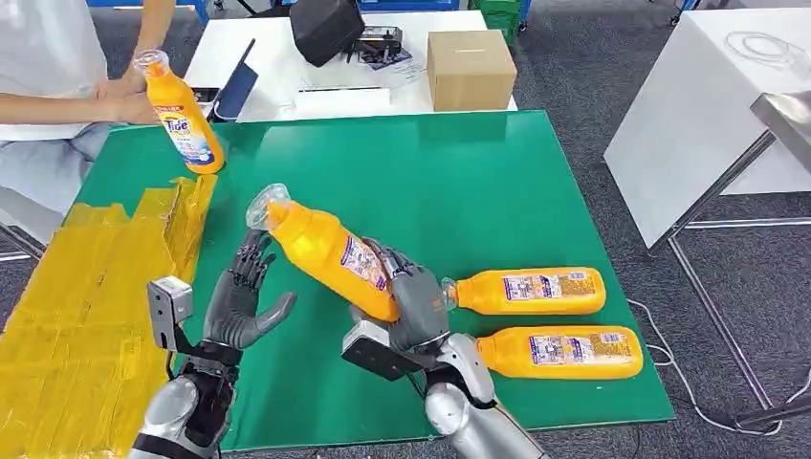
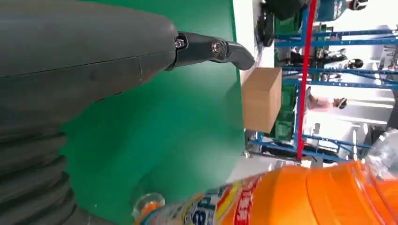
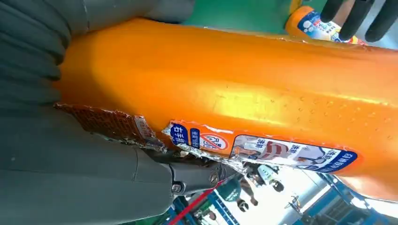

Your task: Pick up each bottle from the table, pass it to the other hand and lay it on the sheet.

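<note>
My right hand grips an orange bottle by its lower body and holds it tilted above the green mat, clear cap toward the upper left. The same bottle is close up in the right wrist view and its neck end in the left wrist view. My left hand is open, fingers spread, just left of the bottle's neck, apart from it. Two more orange bottles lie on the mat at the right. A fourth bottle stands upright at the mat's far left corner.
A yellow sheet covers the table's left side. A cardboard box, a black object and papers sit on the white table behind. A person sits at the far left. A white table stands to the right.
</note>
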